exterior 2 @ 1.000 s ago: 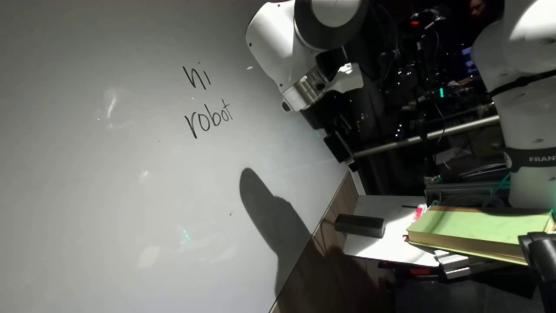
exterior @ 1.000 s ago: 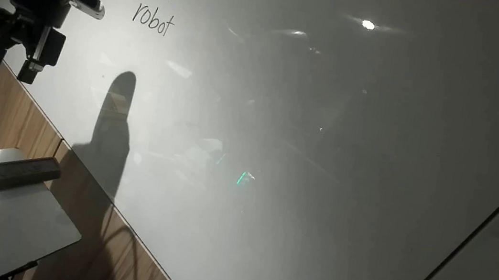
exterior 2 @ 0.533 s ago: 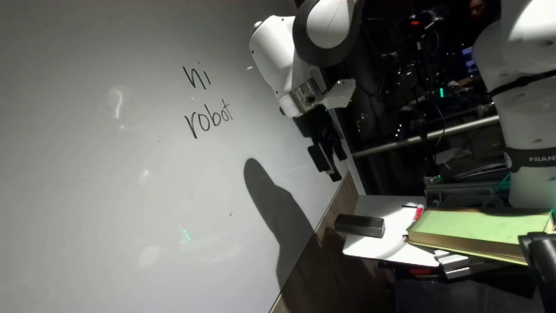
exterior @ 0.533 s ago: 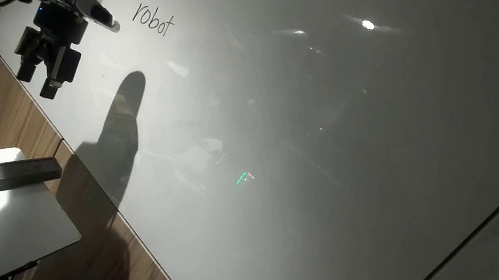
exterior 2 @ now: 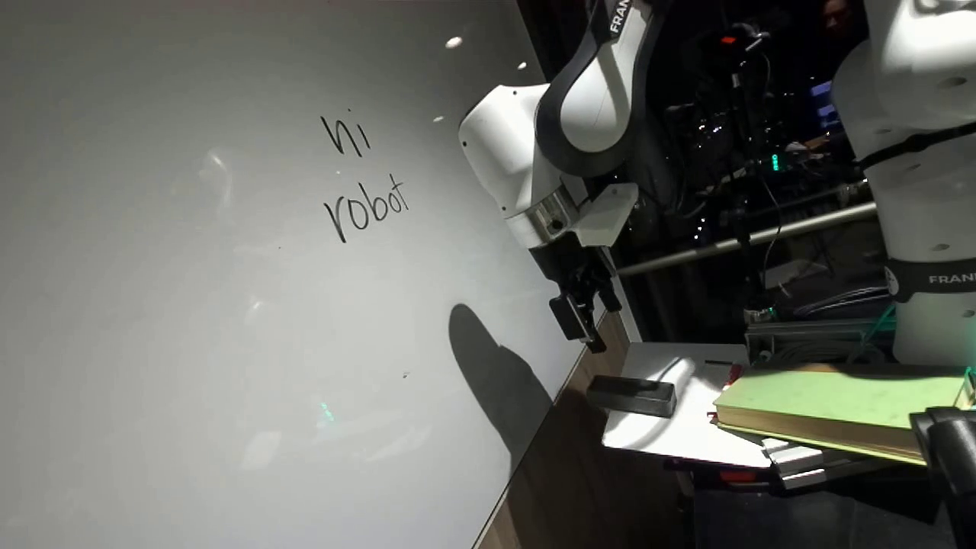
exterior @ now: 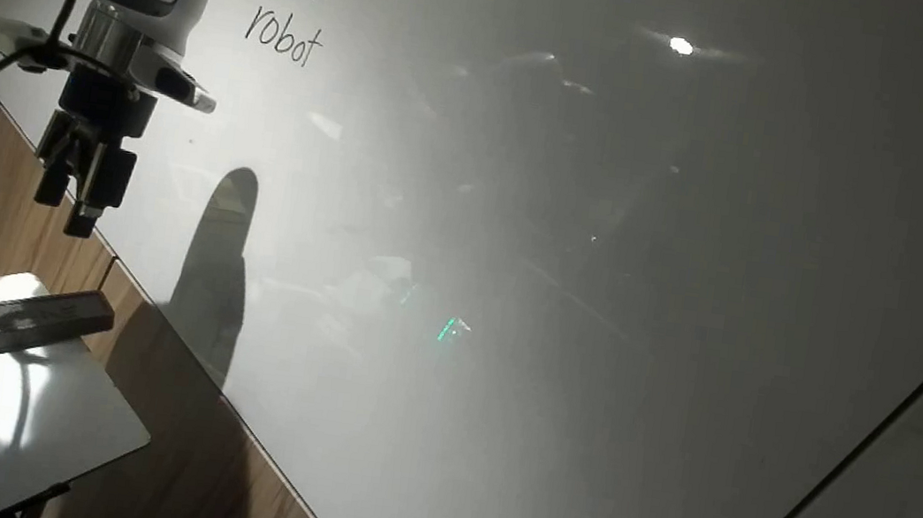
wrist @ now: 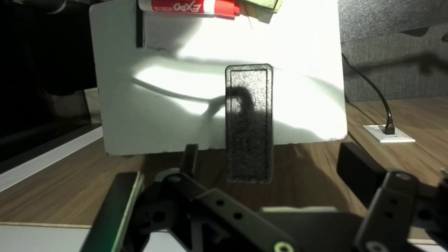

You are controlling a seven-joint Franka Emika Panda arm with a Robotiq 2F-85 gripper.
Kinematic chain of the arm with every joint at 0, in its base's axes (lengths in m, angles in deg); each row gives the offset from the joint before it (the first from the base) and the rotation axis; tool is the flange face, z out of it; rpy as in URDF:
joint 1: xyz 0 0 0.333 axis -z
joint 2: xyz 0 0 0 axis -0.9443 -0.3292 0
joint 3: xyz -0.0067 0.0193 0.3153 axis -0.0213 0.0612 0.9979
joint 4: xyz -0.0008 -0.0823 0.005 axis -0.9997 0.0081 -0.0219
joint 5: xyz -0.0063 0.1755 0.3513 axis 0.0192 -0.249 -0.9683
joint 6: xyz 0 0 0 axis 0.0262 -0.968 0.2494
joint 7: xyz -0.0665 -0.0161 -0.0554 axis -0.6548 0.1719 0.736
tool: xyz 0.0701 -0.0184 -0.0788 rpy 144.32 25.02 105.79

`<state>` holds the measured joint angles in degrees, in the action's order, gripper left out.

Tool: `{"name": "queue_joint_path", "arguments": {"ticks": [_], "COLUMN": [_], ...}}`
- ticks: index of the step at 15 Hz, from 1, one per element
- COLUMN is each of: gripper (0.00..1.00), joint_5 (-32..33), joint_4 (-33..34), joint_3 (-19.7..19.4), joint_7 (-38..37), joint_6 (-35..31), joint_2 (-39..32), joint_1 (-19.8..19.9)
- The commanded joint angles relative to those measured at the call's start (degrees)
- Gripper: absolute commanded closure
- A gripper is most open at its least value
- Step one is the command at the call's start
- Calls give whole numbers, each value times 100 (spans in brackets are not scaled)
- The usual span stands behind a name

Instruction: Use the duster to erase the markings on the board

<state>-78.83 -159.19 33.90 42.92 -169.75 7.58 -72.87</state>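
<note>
The duster (exterior: 36, 322), a dark oblong block, lies on the small white table (exterior: 67, 412) in both exterior views (exterior 2: 631, 396). In the wrist view the duster (wrist: 249, 122) sticks out past the table's edge. My gripper (exterior: 67, 209) is above the duster, apart from it, close to the board's lower edge. In the wrist view the gripper (wrist: 275, 164) is open and empty, its fingers wide apart with the duster's end showing between them. The handwritten markings (exterior: 284, 38) "hi robot" stand on the large white board (exterior: 597, 313); they also show in an exterior view (exterior 2: 366, 206).
A red marker (wrist: 189, 6) lies on the table beside a thin dark strip (wrist: 140, 29). A green book (exterior 2: 839, 396) stands by the table near the robot's base. Wood panelling (exterior: 16, 191) runs below the board. A plugged cable (wrist: 379, 94) shows in the wrist view.
My gripper has come down toward the table and the duster, moving right and down in an exterior view. Its shadow on the board has shifted. The duster and the markings have not moved.
</note>
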Motion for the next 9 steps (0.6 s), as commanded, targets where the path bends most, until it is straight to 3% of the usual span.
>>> {"name": "queue_joint_path", "arguments": {"ticks": [1,9], "gripper": [0,0], "joint_5": [313,974], "joint_4": [-8,243], "joint_3": [-117,-592], "joint_7": [-357,-670], "joint_6": [-319,-1117], "joint_2": [-401,-1477], "joint_1": [18,-31]}}
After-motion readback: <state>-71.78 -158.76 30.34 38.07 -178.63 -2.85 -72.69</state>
